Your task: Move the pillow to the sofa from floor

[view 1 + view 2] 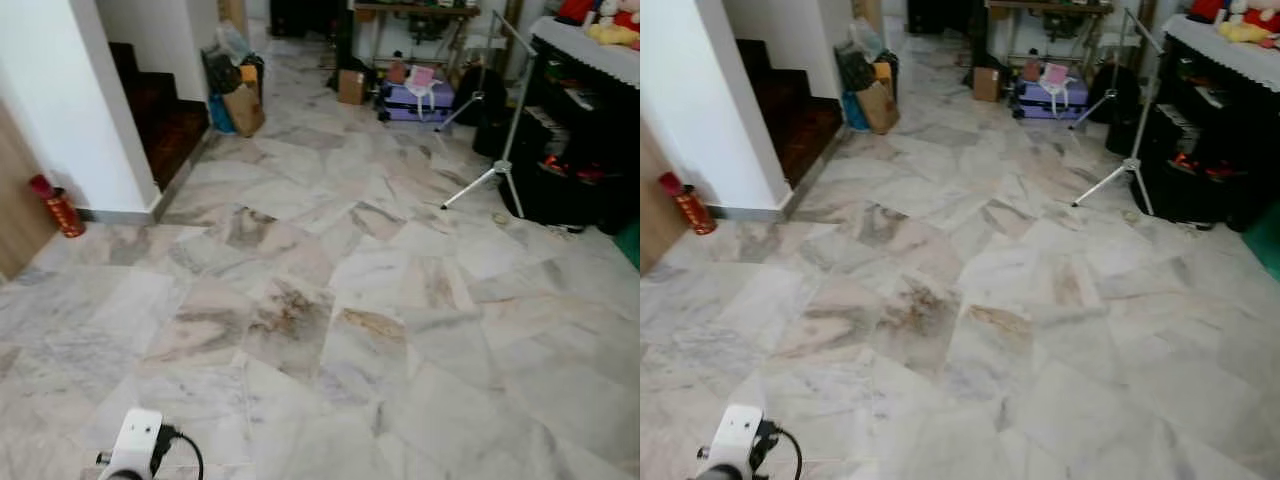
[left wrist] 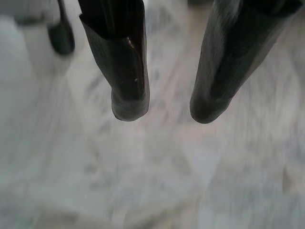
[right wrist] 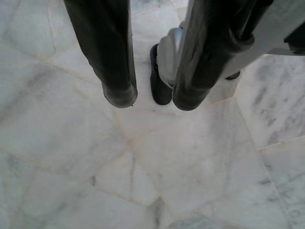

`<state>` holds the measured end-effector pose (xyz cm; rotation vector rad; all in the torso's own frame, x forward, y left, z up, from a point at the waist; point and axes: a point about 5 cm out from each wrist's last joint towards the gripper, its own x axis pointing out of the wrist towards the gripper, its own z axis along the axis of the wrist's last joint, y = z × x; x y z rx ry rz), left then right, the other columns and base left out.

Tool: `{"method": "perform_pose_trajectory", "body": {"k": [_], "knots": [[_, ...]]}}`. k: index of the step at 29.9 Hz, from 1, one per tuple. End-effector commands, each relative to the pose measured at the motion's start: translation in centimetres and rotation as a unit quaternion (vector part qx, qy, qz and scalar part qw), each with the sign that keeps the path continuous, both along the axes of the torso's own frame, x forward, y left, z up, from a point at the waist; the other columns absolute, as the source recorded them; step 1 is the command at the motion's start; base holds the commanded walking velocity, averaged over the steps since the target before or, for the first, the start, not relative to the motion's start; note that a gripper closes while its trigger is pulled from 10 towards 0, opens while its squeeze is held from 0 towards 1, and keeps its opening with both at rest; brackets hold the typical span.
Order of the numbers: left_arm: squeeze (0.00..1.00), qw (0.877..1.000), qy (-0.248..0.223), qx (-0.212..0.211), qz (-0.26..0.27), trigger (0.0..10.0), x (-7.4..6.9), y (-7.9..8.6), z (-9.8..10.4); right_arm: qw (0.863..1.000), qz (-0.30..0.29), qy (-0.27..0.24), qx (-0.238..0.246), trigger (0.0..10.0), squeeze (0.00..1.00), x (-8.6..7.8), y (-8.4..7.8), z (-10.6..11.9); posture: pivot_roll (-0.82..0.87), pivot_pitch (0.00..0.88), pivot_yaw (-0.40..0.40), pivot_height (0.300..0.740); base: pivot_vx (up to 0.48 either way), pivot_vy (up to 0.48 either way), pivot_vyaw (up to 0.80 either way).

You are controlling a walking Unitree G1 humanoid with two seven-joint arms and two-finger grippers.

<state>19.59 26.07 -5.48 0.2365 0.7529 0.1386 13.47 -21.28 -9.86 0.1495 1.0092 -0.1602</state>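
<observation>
Pale marble floor [image 1: 330, 300] stretches ahead of me across a wide room. A white part of my left arm [image 1: 135, 450] with a black cable sits at the bottom left of the head views. My left gripper [image 2: 168, 112] hangs over the floor, open, with nothing between its two black fingers [image 2: 128, 90]. My right gripper [image 3: 155, 98] also hangs open and empty above the tiles, with my own foot [image 3: 164, 67] seen beyond its fingers.
A white wall [image 1: 60, 110] and dark stairs [image 1: 160, 115] stand at the left, with a red cylinder [image 1: 58, 208] by the wall. Bags [image 1: 235, 85], a purple suitcase [image 1: 415, 100], a tripod stand [image 1: 500, 150] and a black shelf unit [image 1: 580, 130] line the back and right.
</observation>
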Motion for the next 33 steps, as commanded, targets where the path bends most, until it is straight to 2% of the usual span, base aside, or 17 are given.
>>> {"method": "perform_pose_trajectory", "body": {"k": [1,3,4,8,10,14,15,17,18,26,33], "knots": [[0.0,0.999,0.046,-0.004,0.022,10.0,-2.0,0.8,-1.0,1.0,0.001,-0.003,0.002,10.0,0.0,0.0,0.2,0.0,0.0,0.031,0.028,0.74,0.0,0.0,0.0],[0.0,0.997,0.066,-0.014,0.047,10.0,-3.3,1.1,-1.5,1.0,0.003,-0.003,0.002,10.0,0.0,0.0,0.3,0.0,0.0,0.031,0.028,0.74,0.0,0.0,0.0],[0.0,0.994,0.084,-0.023,0.065,10.0,-4.3,1.4,-2.0,1.0,0.003,-0.003,0.002,10.0,0.0,0.0,0.3,0.0,0.0,0.031,0.028,0.74,0.0,0.0,0.0],[0.0,0.993,0.102,-0.027,0.06,10.0,-5.1,1.2,-2.4,1.0,0.003,-0.003,0.001,10.0,0.0,0.0,0.2,0.0,0.01,0.035,0.022,0.74,0.0,0.0,0.0],[0.0,0.99,0.114,-0.038,0.067,10.0,-6.0,1.0,-2.8,1.0,0.005,-0.002,-0.001,10.0,0.0,0.0,0.1,0.0,0.02,0.035,0.016,0.74,0.0,0.0,0.0],[0.0,0.989,0.121,-0.05,0.068,10.0,-6.2,0.6,-3.0,1.0,0.008,-0.002,-0.003,10.0,0.0,0.0,0.0,0.0,0.01,0.036,0.011,0.74,0.0,0.0,0.0],[0.0,0.987,0.126,-0.064,0.072,10.0,-6.3,0.3,-3.2,1.0,0.011,-0.003,-0.007,10.0,0.0,0.0,-0.1,0.1,0.01,0.038,0.006,0.74,0.0,0.0,0.0],[0.0,0.985,0.128,-0.084,0.083,10.0,-6.3,-0.1,-3.3,1.0,0.024,-0.005,-0.016,10.0,0.0,0.2,-0.2,0.1,0.01,0.038,0.004,0.74,0.0,0.0,0.0],[0.0,0.984,0.126,-0.09,0.092,10.0,-6.3,-0.3,-3.4,0.998,0.048,-0.006,-0.027,10.0,0.0,0.3,-0.2,0.2,0.0,0.038,0.002,0.74,0.0,0.0,0.0],[0.0,0.983,0.114,-0.103,0.1,10.0,-6.1,-0.7,-3.4,0.99,0.129,-0.003,-0.052,10.0,0.0,0.8,0.7,0.2,0.0,0.04,-0.005,0.74,0.0,0.0,0.0],[0.0,0.983,0.117,-0.101,0.102,10.0,-6.4,-0.4,-3.4,0.991,0.127,-0.006,-0.049,10.0,0.0,0.8,0.8,0.2,0.0,0.032,0.004,0.74,0.0,0.0,0.0]]}}
